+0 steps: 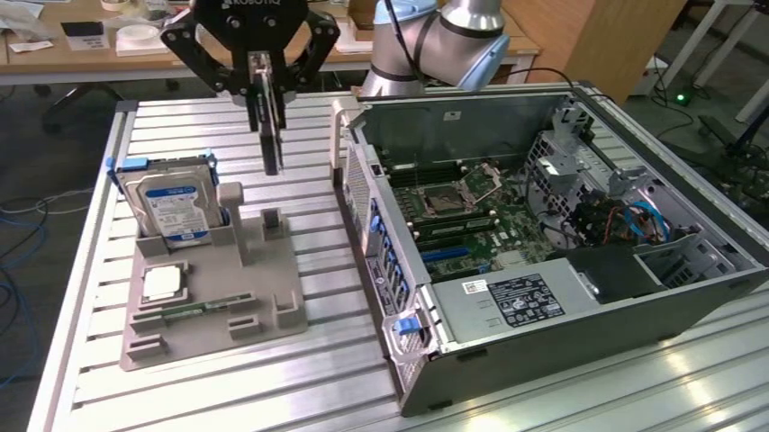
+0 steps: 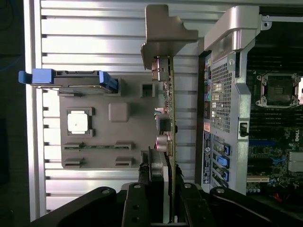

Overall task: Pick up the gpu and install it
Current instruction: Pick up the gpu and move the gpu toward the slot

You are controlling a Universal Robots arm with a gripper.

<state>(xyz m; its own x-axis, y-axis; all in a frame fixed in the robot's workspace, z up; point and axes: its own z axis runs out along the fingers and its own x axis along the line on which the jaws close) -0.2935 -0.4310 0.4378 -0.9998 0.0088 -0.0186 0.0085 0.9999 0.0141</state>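
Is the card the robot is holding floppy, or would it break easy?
Probably stiff: the gpu hangs straight down from the gripper without sagging. Likely fragile, since small parts stick out of its board in the wrist view. It looks thin, so probably fairly light.

Gpu (image 1: pixel 272 135) hangs above the tray (image 1: pixel 252 274), beside the case (image 1: pixel 565 355).

Table (image 1: pixel 240 396) ribbed brushed aluminium; holder (image 1: pixel 258 279) matt grey plastic; gpu (image 2: pixel 168 123) bracket dull bare metal.
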